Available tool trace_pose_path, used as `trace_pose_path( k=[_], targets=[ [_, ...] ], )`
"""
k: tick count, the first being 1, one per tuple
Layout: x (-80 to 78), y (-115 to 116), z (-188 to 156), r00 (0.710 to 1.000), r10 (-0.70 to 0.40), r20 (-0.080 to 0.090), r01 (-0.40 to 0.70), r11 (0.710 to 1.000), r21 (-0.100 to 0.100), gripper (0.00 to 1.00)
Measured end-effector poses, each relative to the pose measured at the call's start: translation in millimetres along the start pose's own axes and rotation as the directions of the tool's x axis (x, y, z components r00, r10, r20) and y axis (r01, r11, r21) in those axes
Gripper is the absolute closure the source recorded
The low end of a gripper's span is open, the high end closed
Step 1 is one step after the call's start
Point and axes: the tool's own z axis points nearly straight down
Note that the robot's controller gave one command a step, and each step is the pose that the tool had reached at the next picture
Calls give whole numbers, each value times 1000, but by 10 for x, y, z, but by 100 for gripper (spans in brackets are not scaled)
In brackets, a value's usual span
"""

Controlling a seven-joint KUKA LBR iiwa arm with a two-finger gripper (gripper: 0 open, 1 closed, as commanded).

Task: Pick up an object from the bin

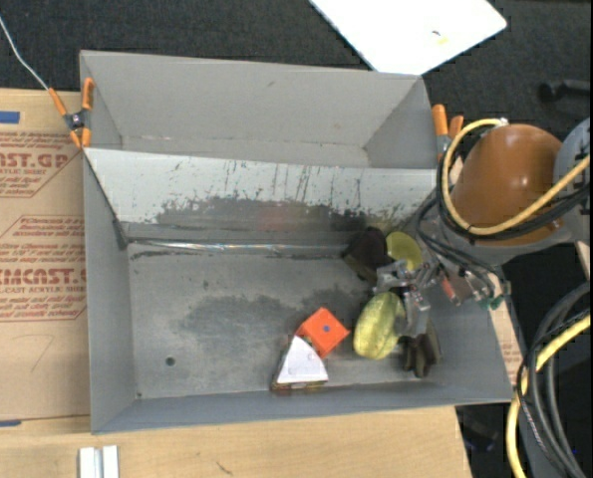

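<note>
My gripper (pixel 406 295) is low in the bin's front right part, right beside a yellow-green oblong thing (pixel 376 329) and touching or almost touching its right side. An orange block (pixel 323 331) lies just left of that oblong thing. A white wedge-shaped thing (pixel 301 363) rests in front of the block. A small dark thing (pixel 419 355) lies just in front of the gripper, by the right wall.
Behind the gripper, near the back right, lie a dark lump (pixel 366 250) and a round yellow-green thing (pixel 404 248). The arm with its orange dome and yellow cables hangs over the bin's right rim. The bin's left half is bare metal floor.
</note>
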Motion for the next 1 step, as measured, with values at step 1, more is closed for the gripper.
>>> trace_pose_path(
  k=[1],
  targets=[
    [-333, 40, -952, 1000, -6, 10, 6, 1000, 4, 100]
  ],
)
